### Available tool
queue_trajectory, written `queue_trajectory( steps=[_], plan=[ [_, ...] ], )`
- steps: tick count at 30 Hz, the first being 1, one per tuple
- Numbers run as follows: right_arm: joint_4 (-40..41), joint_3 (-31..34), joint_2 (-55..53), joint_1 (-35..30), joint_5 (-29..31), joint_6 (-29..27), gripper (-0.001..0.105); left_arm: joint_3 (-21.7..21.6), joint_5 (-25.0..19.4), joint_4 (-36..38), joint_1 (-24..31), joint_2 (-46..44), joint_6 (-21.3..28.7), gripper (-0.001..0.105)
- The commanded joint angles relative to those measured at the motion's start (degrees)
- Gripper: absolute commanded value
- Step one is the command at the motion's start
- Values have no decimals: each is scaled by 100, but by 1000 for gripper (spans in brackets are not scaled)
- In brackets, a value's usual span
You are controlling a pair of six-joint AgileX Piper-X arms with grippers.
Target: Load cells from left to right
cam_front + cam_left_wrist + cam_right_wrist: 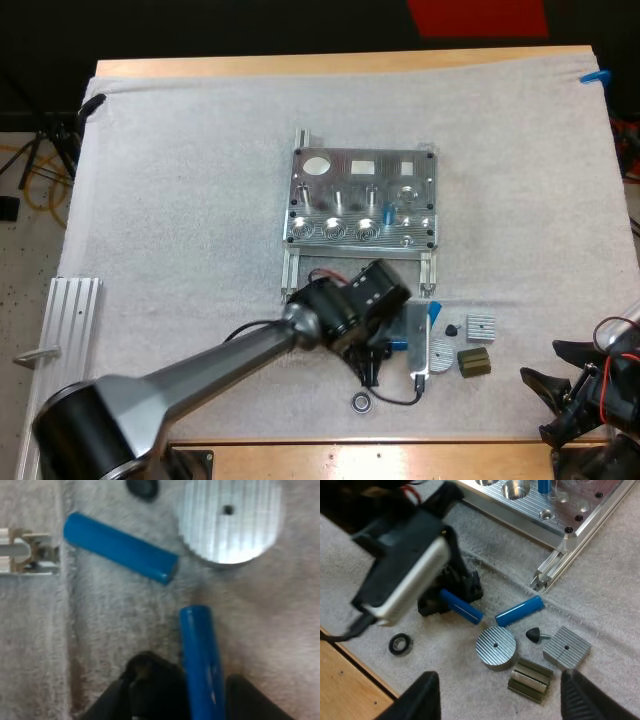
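Observation:
The metal fixture point(360, 200) lies mid-mat with one blue cylinder point(388, 212) standing in a socket at its front right. Just in front of the fixture, my left gripper point(385, 350) is above the mat, partly open over a blue cylinder point(200, 655) that lies lengthwise below its fingers point(150, 685). The right wrist view has that same pair, gripper point(452, 597) and cylinder point(462, 608). A second loose blue cylinder point(120, 547) point(520, 611) lies just beyond it. At the table's near right corner my right gripper point(560, 378) point(502, 700) is open, holding nothing.
Beside the loose cylinders sit a ribbed metal disc point(495, 647), a small dark cone point(534, 635), a ribbed square block point(566, 649), an olive slotted block point(530, 680) and a black ring point(400, 644). An aluminium rail point(70, 320) lies at the table's left edge.

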Motion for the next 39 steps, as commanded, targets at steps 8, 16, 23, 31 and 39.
queue_trajectory(
  steps=[8,16,23,31,39],
  plan=[
    [-2,-19,-16,-9,-41,-8,52,-755,-179,1172,-23,808,27,43],
    [-2,-19,-16,-9,-41,-8,52,-754,-222,1150,-23,895,27,43],
    [-2,-19,-16,-9,-41,-8,52,-754,-276,1133,-23,1066,27,43],
    [-2,-19,-16,-9,-41,-8,52,-959,-354,1260,-23,965,-13,0],
    [-2,-19,-16,-9,-1,146,52,-988,-354,1728,14,82,-15,0]
  ],
)
